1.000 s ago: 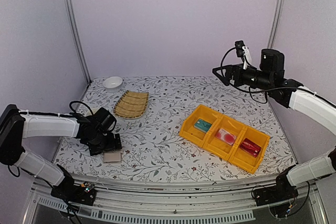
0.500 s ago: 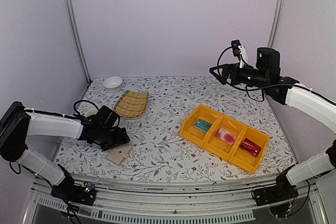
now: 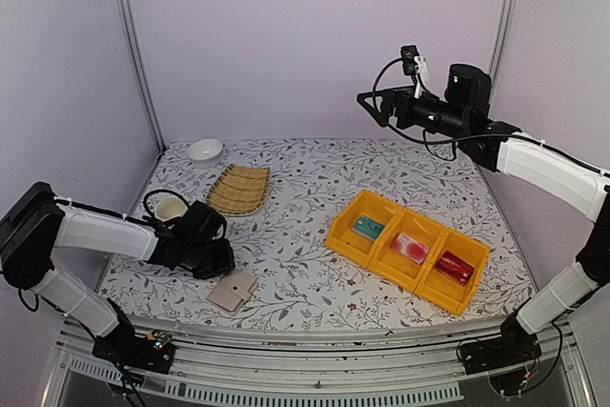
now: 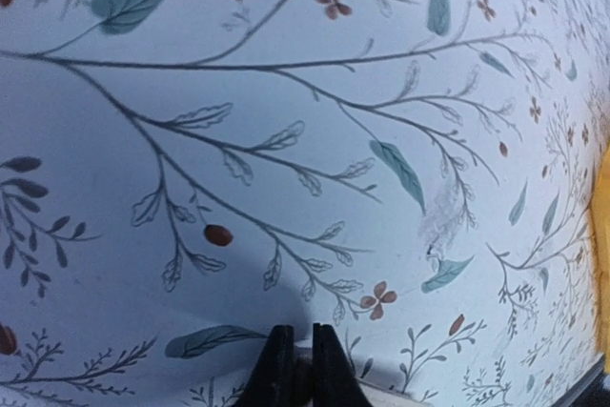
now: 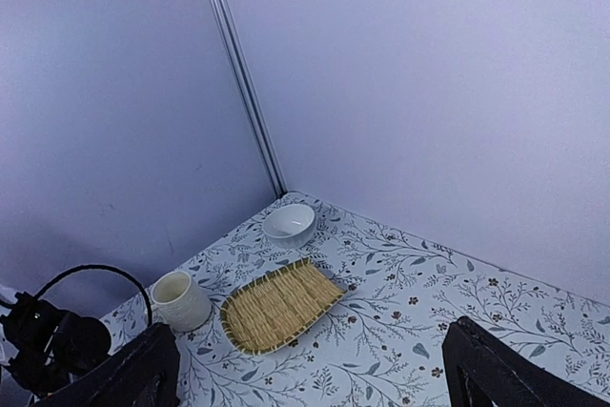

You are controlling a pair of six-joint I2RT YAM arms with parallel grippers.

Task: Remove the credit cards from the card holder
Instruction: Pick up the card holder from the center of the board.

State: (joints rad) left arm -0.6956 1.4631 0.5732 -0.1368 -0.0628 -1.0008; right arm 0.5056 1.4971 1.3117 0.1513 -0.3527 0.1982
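Note:
The beige card holder [image 3: 233, 290] lies closed on the floral cloth near the front left. My left gripper [image 3: 221, 261] is closed on the card holder's edge, low over the cloth. In the left wrist view its fingertips [image 4: 295, 345] pinch a beige edge of the card holder [image 4: 396, 395]. A teal credit card [image 3: 367, 227] and a whitish-pink one with a red circle [image 3: 411, 248] lie in the yellow trays. My right gripper [image 3: 367, 102] hangs high at the back, open and empty, with its jaws [image 5: 319, 374] wide apart.
The three joined yellow trays [image 3: 343, 240] stand at the right; the third holds a red item [image 3: 455, 268]. A woven bamboo mat [image 3: 238, 189], a white bowl [image 3: 204, 150] and a cream cup [image 3: 172, 209] stand at the back left.
The left gripper has shut from wide open. The card holder has slid right and turned, and is now held at its edge by the left gripper. The right arm has swung left and up.

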